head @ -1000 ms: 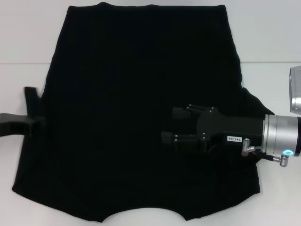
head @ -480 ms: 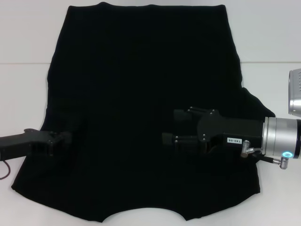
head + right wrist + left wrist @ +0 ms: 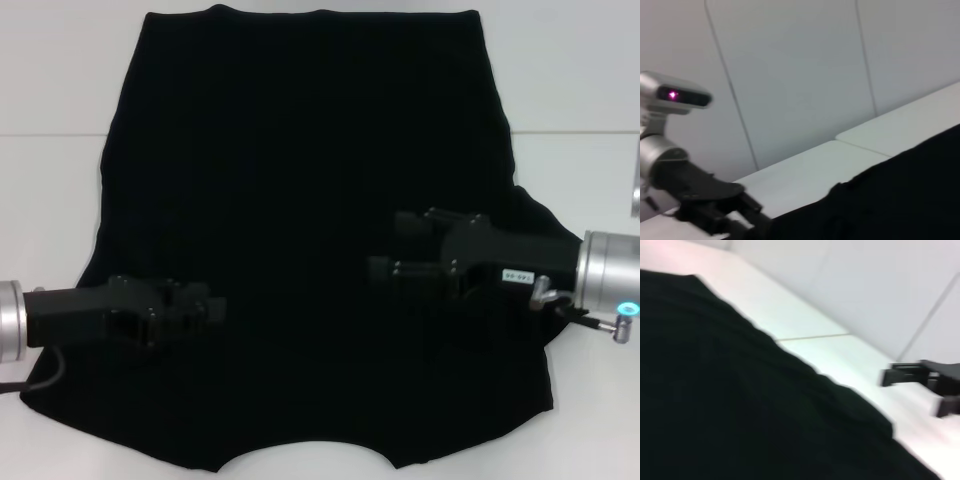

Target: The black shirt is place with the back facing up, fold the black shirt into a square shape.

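Observation:
The black shirt (image 3: 300, 150) lies spread flat on the white table, plain black side up, with no lettering showing. It fills most of the head view. My left gripper (image 3: 212, 305) is over the shirt's lower left part, pointing right, open and empty. My right gripper (image 3: 385, 245) is over the shirt's right middle part, pointing left, open and empty. The shirt also shows in the left wrist view (image 3: 715, 390), with the right gripper (image 3: 910, 392) farther off. The right wrist view shows the shirt (image 3: 900, 190) and the left gripper (image 3: 747, 212).
The white table (image 3: 50, 60) shows around the shirt, with a seam line running across it. A silver part of the robot (image 3: 636, 175) sits at the right edge. The left arm's silver camera (image 3: 675, 95) and white wall panels show in the right wrist view.
My left gripper has moved from the shirt's left edge rightward over the shirt. My right gripper has shifted a little to the right and up.

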Tool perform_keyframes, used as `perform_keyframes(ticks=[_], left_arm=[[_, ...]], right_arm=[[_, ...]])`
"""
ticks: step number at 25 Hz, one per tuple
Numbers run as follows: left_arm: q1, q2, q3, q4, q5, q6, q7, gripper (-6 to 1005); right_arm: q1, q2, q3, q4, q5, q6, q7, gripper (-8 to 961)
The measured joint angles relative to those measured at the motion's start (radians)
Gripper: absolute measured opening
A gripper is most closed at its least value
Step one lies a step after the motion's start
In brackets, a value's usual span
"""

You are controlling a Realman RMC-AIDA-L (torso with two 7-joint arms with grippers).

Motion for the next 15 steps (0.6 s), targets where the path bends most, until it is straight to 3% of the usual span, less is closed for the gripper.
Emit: perform_keyframes(ticks=[5, 10, 15], left_arm=[[0.004, 0.002, -0.006, -0.022, -0.066, 0.113, 0.089, 380], [-0.002, -0.002, 0.002, -0.104, -0.114, 0.173, 0.249, 486], [-0.014, -0.019, 0.02, -0.155, -0.107, 0.174, 0.367, 718]], right_arm=[[0.0, -0.034, 0.022, -0.001, -0.002, 0.037, 0.116, 912], [-0.004, -0.087, 0.015, -0.034, -0.061, 0.107, 0.405, 911], [-0.025, -0.126, 0.022, -0.103, -0.218, 0.15, 0.709, 912]])
